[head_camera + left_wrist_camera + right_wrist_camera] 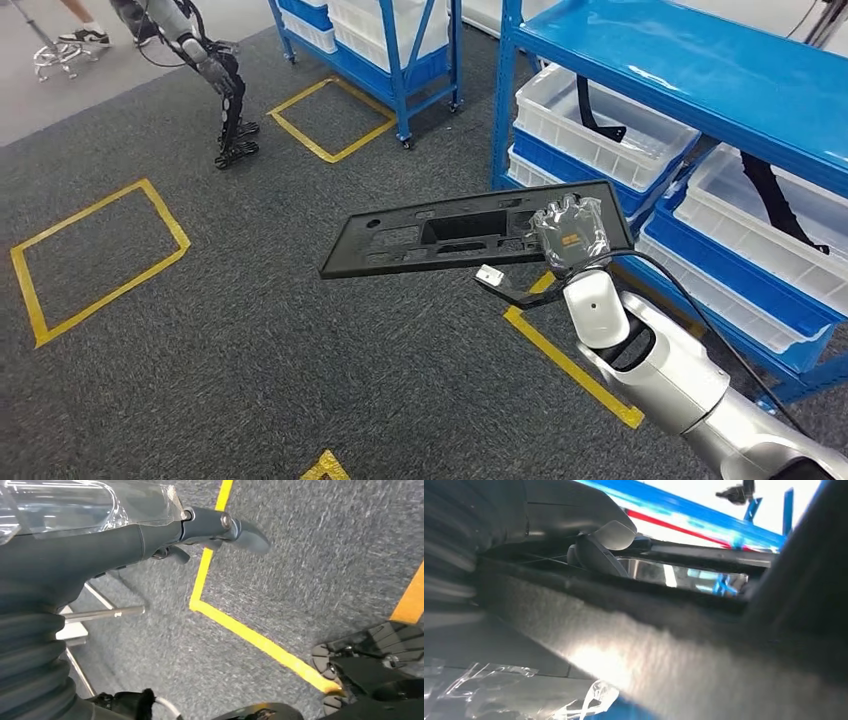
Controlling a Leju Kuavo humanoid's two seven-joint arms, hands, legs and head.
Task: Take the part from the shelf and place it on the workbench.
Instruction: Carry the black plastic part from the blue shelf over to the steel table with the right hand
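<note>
A long flat black plastic part with several cut-outs hangs level in the air above the grey carpet. My right hand, wrapped in clear film, grips its right end. In the right wrist view the part's underside runs across close to the camera, with my right hand's thumb over its edge. My left hand hangs over the floor holding nothing, its fingers stretched out.
A blue shelf stands at the right with white bins holding black parts. A second blue rack is behind. Yellow tape squares mark the carpet. Another robot's legs stand at the back left.
</note>
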